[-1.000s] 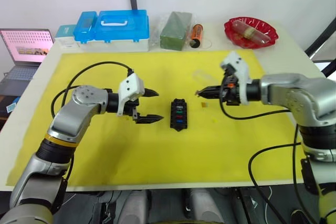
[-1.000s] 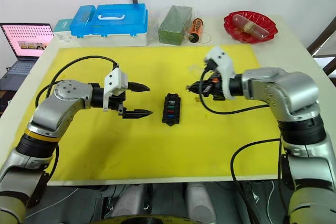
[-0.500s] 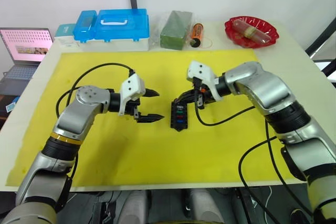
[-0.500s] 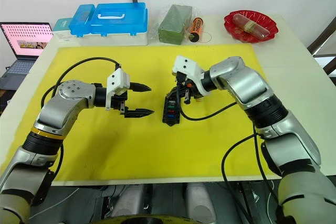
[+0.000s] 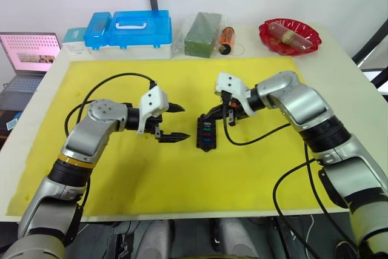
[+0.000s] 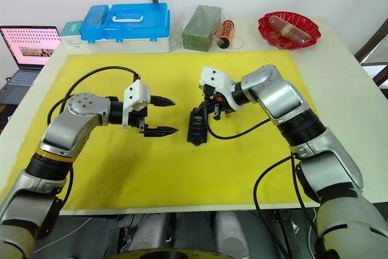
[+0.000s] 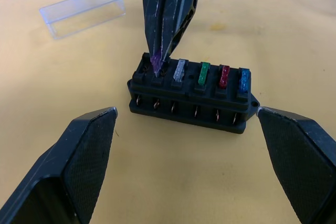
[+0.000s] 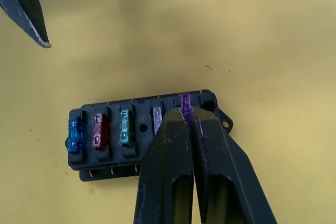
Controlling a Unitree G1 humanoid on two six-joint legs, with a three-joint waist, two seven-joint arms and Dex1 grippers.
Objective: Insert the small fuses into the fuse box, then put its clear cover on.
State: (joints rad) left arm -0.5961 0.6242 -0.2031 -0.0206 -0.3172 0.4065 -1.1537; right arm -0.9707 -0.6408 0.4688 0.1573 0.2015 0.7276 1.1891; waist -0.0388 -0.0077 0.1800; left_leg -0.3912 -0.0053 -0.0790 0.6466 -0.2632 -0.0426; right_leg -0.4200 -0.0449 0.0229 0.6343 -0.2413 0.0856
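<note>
The small black rectangular fuse box (image 7: 191,98) sits right under my right hand (image 7: 159,60), which is clamped on a tiny purple blade fuse (image 8: 185,100) at its slot; I should press straight down, keeping it upright. My left hand (image 5: 171,122) waits apart beside it

A lab bench: yellow mat (image 5: 182,174), laptop (image 5: 27,59), blue-lidded storage boxes (image 5: 130,31).

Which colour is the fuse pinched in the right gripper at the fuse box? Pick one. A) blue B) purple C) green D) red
B: the right gripper is shut on the purple fuse at the slot next to the empty end slot of the fuse box; the blue, red and green ones already sit in their slots.
</note>
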